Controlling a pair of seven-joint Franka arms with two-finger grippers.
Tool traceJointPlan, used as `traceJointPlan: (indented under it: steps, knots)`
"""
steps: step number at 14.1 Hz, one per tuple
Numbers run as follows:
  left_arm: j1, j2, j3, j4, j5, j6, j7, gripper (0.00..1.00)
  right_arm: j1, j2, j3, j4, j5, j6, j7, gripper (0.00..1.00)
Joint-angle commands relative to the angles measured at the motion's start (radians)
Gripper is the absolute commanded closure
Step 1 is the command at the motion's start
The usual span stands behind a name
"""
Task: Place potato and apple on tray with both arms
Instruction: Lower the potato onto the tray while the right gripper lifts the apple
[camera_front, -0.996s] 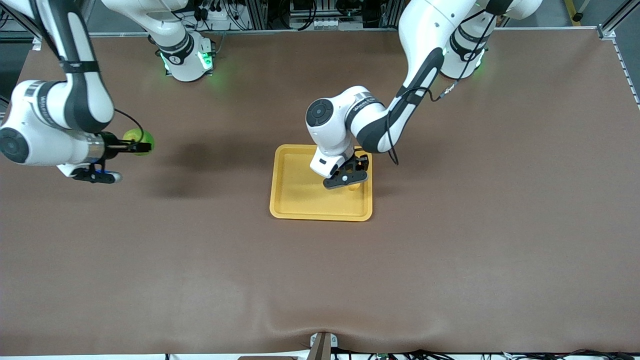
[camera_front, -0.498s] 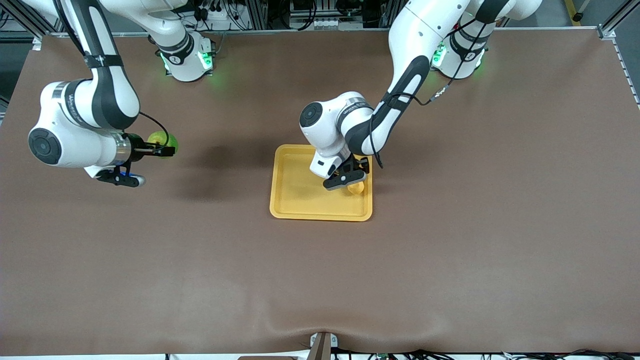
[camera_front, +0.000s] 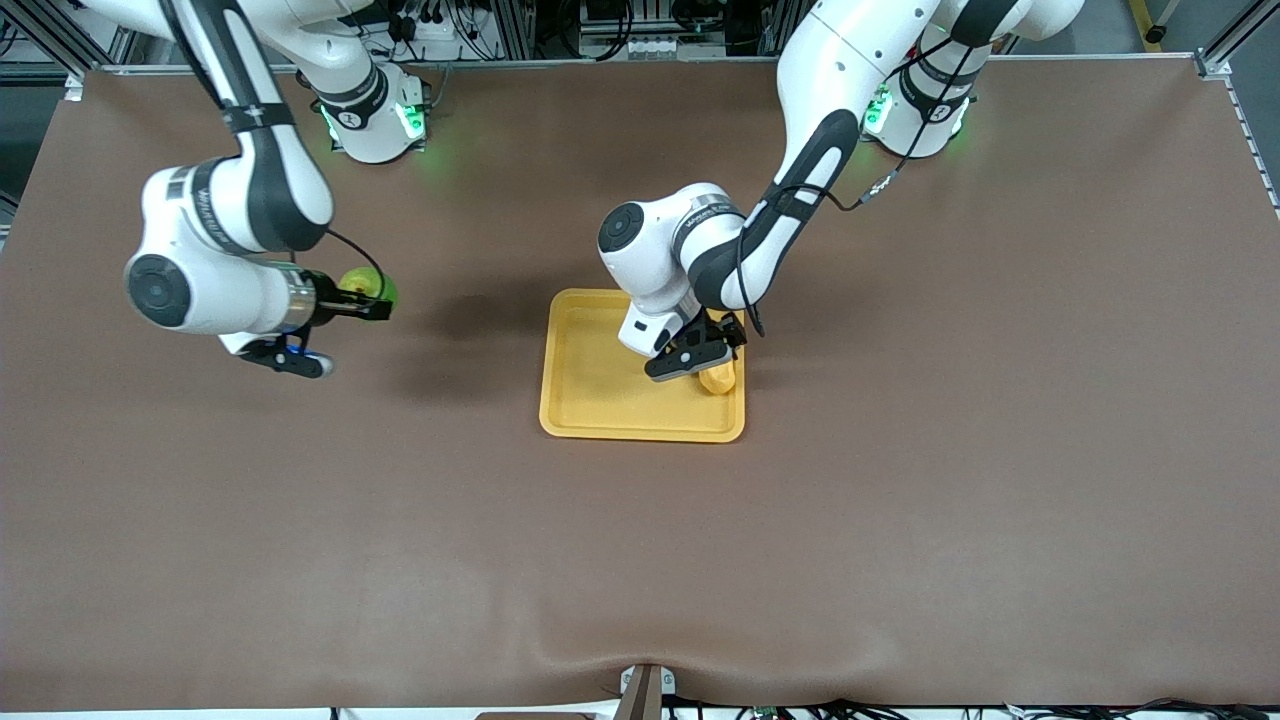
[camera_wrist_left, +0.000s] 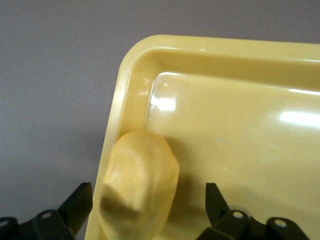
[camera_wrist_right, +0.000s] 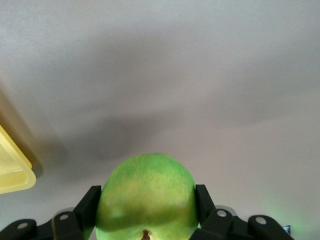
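The yellow-orange tray (camera_front: 600, 400) lies mid-table. The pale yellow potato (camera_front: 719, 379) lies in the tray against its rim at the left arm's end. In the left wrist view the potato (camera_wrist_left: 137, 187) leans on the tray's rim (camera_wrist_left: 131, 85). My left gripper (camera_front: 704, 362) hangs just over it, open, with a finger (camera_wrist_left: 77, 204) on each side and a gap to the potato. My right gripper (camera_front: 372, 297) is shut on the green apple (camera_front: 366, 286), held over the bare table toward the right arm's end. The apple (camera_wrist_right: 147, 197) sits between the fingers (camera_wrist_right: 202, 197).
The brown table mat (camera_front: 900, 500) spreads around the tray. A corner of the tray (camera_wrist_right: 12, 170) shows in the right wrist view. The arms' green-lit bases (camera_front: 375, 120) stand along the table's edge farthest from the front camera.
My right arm has carried the apple toward the tray. My left gripper has opened wider over the potato, which now shows more fully in the tray.
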Motion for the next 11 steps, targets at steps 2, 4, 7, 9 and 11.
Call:
traceJointPlan:
  steps: [2, 4, 7, 9, 11]
  knots:
    - [-0.006, -0.009, 0.007, 0.032, 0.013, -0.008, 0.04, 0.0, 0.061, 0.027, -0.01, 0.007, 0.067, 0.043, 0.067, 1.0]
    - [0.003, -0.021, 0.009, 0.072, 0.0, -0.021, 0.059, 0.0, 0.109, 0.046, -0.01, 0.007, 0.075, 0.08, 0.134, 1.0]
    - [0.057, -0.039, 0.009, 0.081, -0.013, -0.022, 0.124, 0.0, 0.189, 0.07, -0.01, 0.007, 0.101, 0.147, 0.24, 1.0]
    - [0.089, -0.059, 0.009, 0.083, -0.037, -0.022, 0.183, 0.0, 0.232, 0.098, -0.01, 0.01, 0.159, 0.202, 0.286, 1.0]
    - [0.126, -0.082, 0.009, 0.08, -0.053, -0.022, 0.239, 0.0, 0.285, 0.132, -0.01, 0.019, 0.187, 0.264, 0.363, 1.0]
